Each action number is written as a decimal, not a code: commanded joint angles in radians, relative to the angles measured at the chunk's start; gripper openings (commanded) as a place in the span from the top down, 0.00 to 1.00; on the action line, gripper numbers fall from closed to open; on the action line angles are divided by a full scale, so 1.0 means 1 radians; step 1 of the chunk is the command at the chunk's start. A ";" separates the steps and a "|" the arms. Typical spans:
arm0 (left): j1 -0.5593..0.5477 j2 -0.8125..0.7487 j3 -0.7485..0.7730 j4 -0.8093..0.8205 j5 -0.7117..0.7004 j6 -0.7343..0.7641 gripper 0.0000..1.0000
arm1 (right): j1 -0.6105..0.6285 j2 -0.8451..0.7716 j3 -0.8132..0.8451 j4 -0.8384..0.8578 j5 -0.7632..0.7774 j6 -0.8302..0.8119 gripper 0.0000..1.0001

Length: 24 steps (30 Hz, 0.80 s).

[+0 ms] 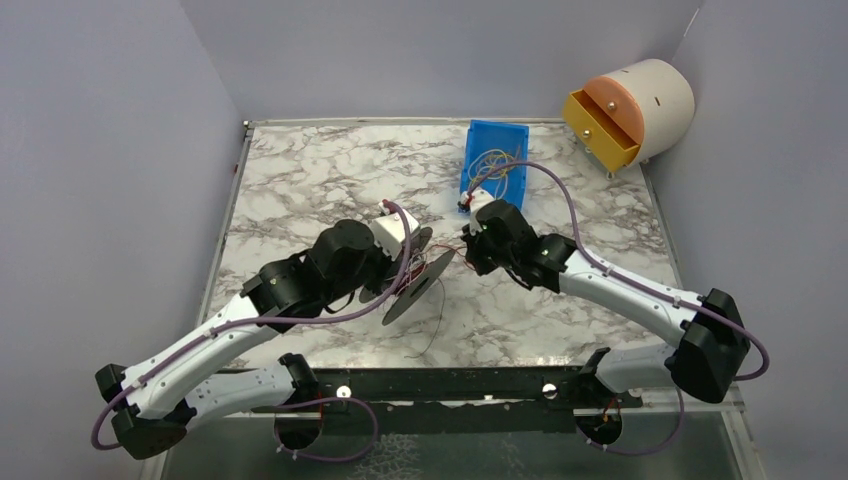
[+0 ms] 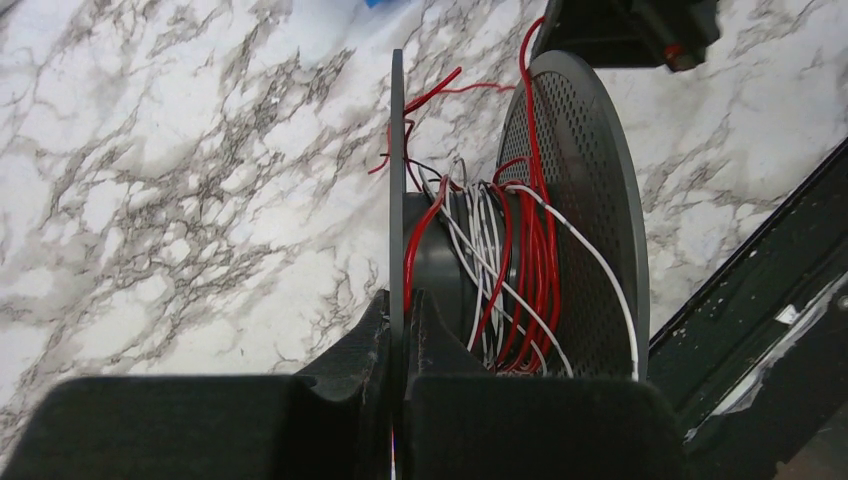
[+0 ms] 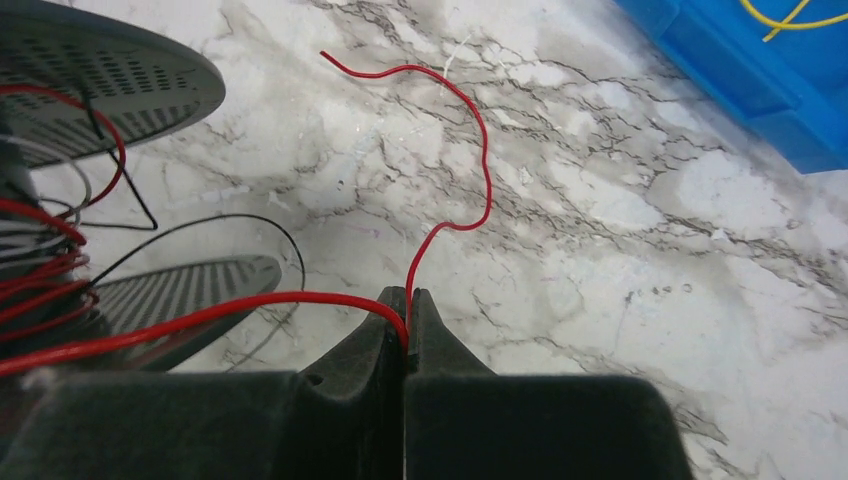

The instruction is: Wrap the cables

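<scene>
A dark grey spool [image 1: 415,290] sits at the table's middle, held off the marble. Red, white and dark cables [image 2: 515,265] are wound round its core. My left gripper [image 2: 405,305] is shut on the spool's thin flange [image 2: 397,180], edge-on between the fingers. My right gripper [image 3: 407,300] is shut on a red cable [image 3: 470,130] that runs left to the spool [image 3: 110,80]; its free end curls up over the marble. In the top view the right gripper [image 1: 470,245] is just right of the spool and the left gripper [image 1: 405,262] is at the spool.
A blue bin [image 1: 495,165] with loose yellow and red wires stands at the back, also seen in the right wrist view [image 3: 760,60]. A cream drum with an open yellow drawer [image 1: 625,110] is at the back right. A thin dark cable [image 1: 435,325] trails toward the front edge.
</scene>
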 commanded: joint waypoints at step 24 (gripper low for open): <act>0.001 -0.071 0.295 0.061 -0.078 -0.206 1.00 | -0.063 -0.227 -0.305 0.402 -0.059 0.186 0.52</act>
